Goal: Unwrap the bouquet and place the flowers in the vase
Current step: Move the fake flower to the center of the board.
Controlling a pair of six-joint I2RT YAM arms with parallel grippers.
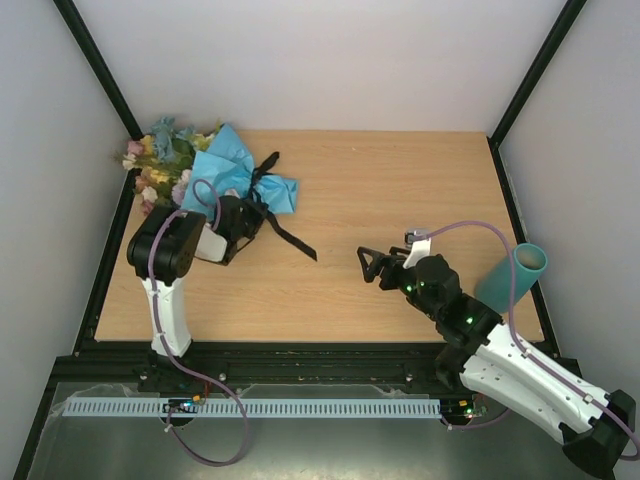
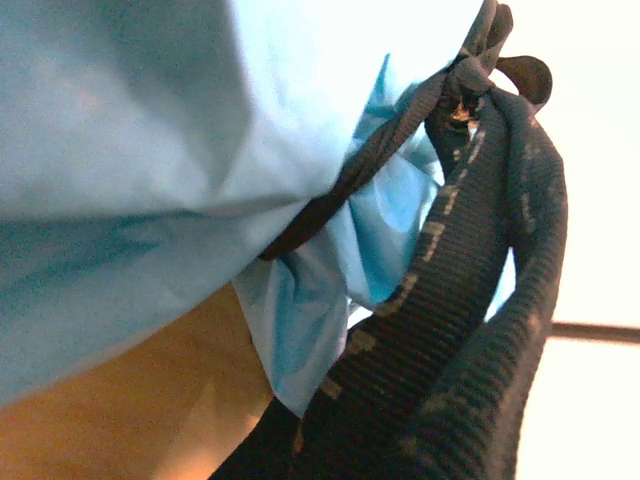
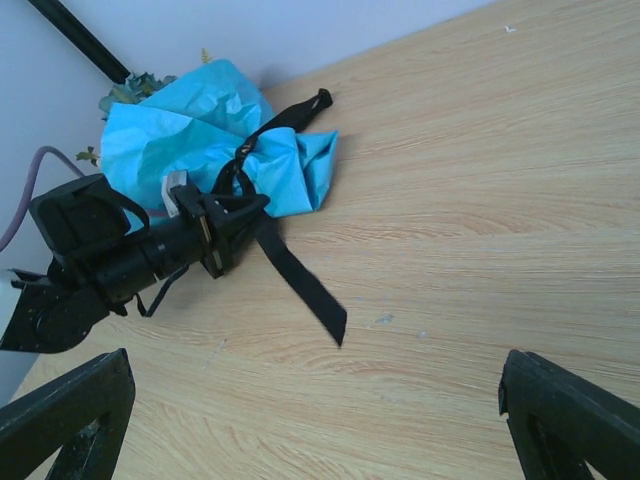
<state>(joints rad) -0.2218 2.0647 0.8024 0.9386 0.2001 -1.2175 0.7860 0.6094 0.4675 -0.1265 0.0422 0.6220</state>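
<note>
Black ribbon [image 3: 300,280] sits pinched in our left pincer [image 3: 228,215], pressed together beside the knot; our right pincer [image 1: 368,262] hangs spread above the light wooden worktop [image 1: 400,190]. White walls [image 1: 330,60] enclose it. One bouquet [image 1: 215,170], crumpled blue paper and mixed blooms, lies at the far-left corner; one teal vase [image 1: 515,272] stands at the right edge.

Light wood-grain surface [image 1: 380,200]. Bouquet [image 1: 225,165] lies at the far left corner, blooms [image 1: 160,150] toward the corner, blue paper toward the middle. Its black ribbon [image 1: 290,240] trails flat across the wood. Teal vase [image 1: 512,278] stands near the right edge.
</note>
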